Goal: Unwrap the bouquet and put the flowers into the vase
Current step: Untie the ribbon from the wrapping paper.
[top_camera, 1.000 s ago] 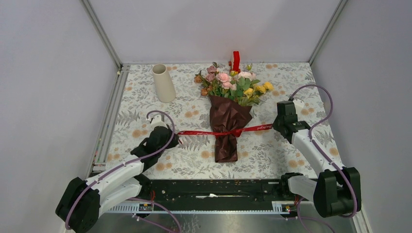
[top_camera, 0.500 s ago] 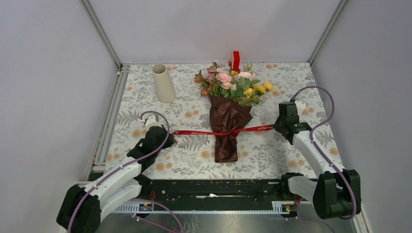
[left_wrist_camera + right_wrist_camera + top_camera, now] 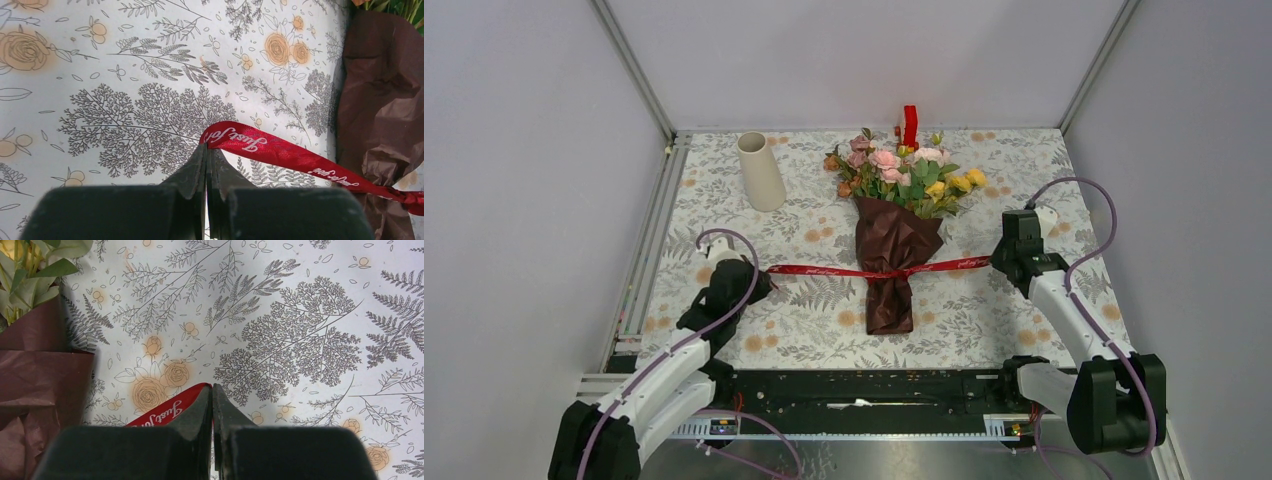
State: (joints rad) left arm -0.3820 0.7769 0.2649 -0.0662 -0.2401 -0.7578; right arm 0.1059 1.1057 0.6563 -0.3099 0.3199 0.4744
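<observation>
The bouquet (image 3: 892, 235) lies mid-table, its flowers (image 3: 904, 178) pointing to the back and its dark red wrapping paper (image 3: 890, 265) toward me. A red ribbon (image 3: 869, 270) runs taut across the paper. My left gripper (image 3: 764, 272) is shut on the ribbon's left end (image 3: 235, 141). My right gripper (image 3: 992, 262) is shut on its right end (image 3: 170, 410). The paper (image 3: 382, 100) fills the right side of the left wrist view, and paper (image 3: 35, 385) with leaves fills the left side of the right wrist view. The cream vase (image 3: 760, 171) stands upright at the back left.
A small red and yellow block (image 3: 909, 125) stands at the back edge behind the flowers. A floral-print cloth (image 3: 1024, 330) covers the table. Grey walls and metal rails (image 3: 646, 250) bound it on three sides.
My left gripper has drawn the ribbon's left end further left and slightly back. The right gripper has barely moved. The ribbon spans wider and straighter.
</observation>
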